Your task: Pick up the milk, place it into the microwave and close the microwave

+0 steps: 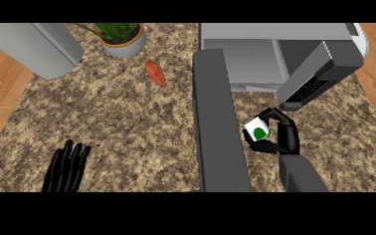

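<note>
I am holding the milk (257,128), a small white carton with a green mark, in my right hand (283,135), fingers and thumb curling round it from both sides. It is hanging just right of the open microwave door (218,124), the long dark slab that is running from near to far down the middle of the view, and just near of the microwave (283,55) and its open cavity. My left hand (66,168) is resting at the near left edge, fingers straight and close together, pointing up, touching nothing.

What is worrying me: the way into the cavity is looking narrow. The door is standing close on the left of the carton and a grey angled panel with a dark keypad face (323,74) is jutting out on the right, so I judge that moving far too quickly could be knocking the carton against either one and twisting it in my fingers. I am also covering part of the carton, so I cannot tell how squarely it is sitting in the grasp.

Counting things: one milk carton, one microwave with one door, one carrot (155,73) lying on the counter (125,124), one potted plant (121,37) beyond it, one grey rounded appliance (44,47) at far left.
</note>
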`<state>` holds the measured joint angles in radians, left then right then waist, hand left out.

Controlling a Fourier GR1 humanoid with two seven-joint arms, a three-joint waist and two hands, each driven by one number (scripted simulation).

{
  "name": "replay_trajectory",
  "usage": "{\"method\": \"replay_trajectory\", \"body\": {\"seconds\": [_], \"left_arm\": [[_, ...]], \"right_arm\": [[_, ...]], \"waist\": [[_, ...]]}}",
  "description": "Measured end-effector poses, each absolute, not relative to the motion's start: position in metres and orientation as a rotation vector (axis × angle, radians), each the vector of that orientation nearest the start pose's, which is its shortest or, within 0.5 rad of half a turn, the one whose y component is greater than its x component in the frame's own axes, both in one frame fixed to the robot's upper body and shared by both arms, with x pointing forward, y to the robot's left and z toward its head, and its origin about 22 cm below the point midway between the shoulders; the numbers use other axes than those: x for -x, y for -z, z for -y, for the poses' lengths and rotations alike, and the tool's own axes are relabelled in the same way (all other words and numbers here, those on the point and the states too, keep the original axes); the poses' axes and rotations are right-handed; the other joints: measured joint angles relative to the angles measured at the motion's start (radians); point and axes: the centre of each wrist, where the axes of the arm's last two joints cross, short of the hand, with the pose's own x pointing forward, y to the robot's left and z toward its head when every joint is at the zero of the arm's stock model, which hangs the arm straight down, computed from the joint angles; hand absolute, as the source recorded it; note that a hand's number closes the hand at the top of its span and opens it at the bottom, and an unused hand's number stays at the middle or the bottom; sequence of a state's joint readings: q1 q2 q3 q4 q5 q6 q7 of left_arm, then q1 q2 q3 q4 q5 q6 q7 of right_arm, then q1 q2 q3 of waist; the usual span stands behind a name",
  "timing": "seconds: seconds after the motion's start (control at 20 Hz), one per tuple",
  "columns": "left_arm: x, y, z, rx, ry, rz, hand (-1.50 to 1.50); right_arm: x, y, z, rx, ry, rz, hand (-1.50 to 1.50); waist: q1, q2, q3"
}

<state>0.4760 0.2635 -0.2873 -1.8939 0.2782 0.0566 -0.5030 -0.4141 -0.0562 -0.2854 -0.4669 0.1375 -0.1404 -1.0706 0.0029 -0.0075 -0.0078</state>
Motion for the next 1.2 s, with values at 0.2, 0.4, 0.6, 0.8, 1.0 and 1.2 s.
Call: {"method": "replay_trajectory", "body": {"seconds": [0.2,0.4,0.6,0.8,1.0,1.2], "left_arm": [[-0.118,0.0,-0.25,0.137,-0.069,1.871,-1.5],[-0.119,-0.003,-0.258,0.134,-0.067,1.869,-1.5],[-0.119,0.003,-0.26,0.135,-0.073,1.867,-1.5],[-0.126,0.007,-0.261,0.134,-0.076,1.868,-1.5],[-0.125,0.006,-0.262,0.138,-0.076,1.865,-1.5],[-0.123,0.008,-0.262,0.15,-0.069,1.862,-1.5]], "right_arm": [[-0.284,0.129,0.232,0.234,-0.081,1.94,1.5],[-0.298,0.111,0.219,0.296,-0.092,1.952,1.5],[-0.312,0.093,0.214,0.353,-0.088,1.952,1.5],[-0.33,0.075,0.205,0.398,-0.103,1.932,1.5],[-0.353,0.058,0.207,0.448,-0.143,1.889,1.5],[-0.372,0.048,0.214,0.541,-0.213,1.851,1.5]], "waist": [[-0.001,0.002,0.004],[0.0,0.004,0.006],[0.001,0.005,0.007],[0.003,0.007,0.008],[0.009,0.009,0.008],[0.02,0.013,0.008]]}}
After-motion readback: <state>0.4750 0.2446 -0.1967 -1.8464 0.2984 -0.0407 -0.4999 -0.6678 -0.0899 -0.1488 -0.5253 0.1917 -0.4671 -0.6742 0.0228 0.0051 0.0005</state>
